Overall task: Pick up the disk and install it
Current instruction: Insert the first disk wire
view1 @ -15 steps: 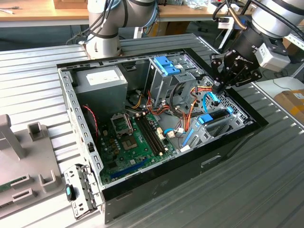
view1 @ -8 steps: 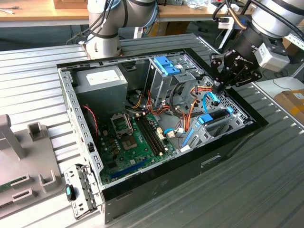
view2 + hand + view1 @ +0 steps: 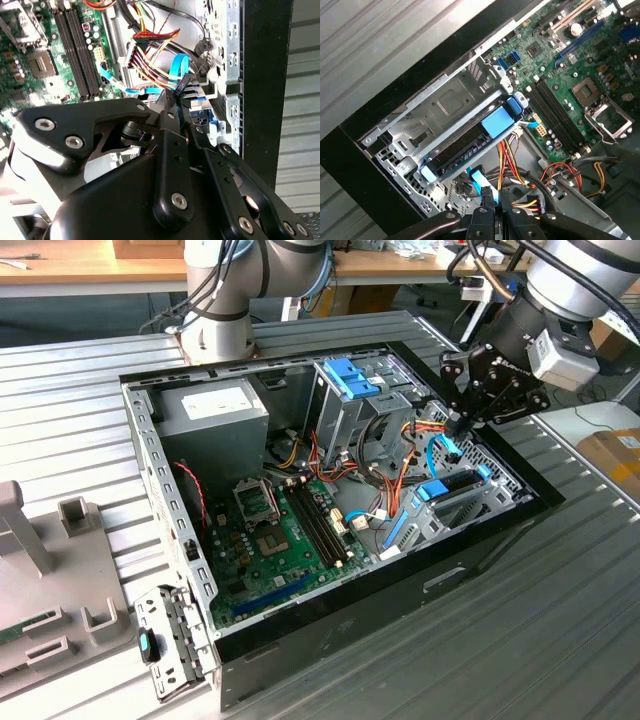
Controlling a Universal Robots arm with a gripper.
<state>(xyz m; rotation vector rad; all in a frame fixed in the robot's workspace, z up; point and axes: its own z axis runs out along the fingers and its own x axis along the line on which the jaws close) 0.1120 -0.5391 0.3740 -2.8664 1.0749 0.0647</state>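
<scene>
Hand (image 3: 456, 426) near disk (image 3: 455, 483), beside case edge (image 3: 530, 476)

Ribbed metal table (image 3: 560, 630), open computer case (image 3: 400, 592)

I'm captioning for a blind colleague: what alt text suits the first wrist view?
The disk, dark with blue rails, lies in a silver bay at the computer case's corner; the end effector is near a blue cable.

The tabletop (image 3: 560, 640) is ribbed grey metal with a dull sheen. The computer case (image 3: 400, 592) is glossy black outside and bare silvery sheet metal within. The disk (image 3: 455, 484) has a dark matt face and smooth bright blue plastic rails. The tool (image 3: 458, 425) is matt black metal with shiny screw heads.
</scene>
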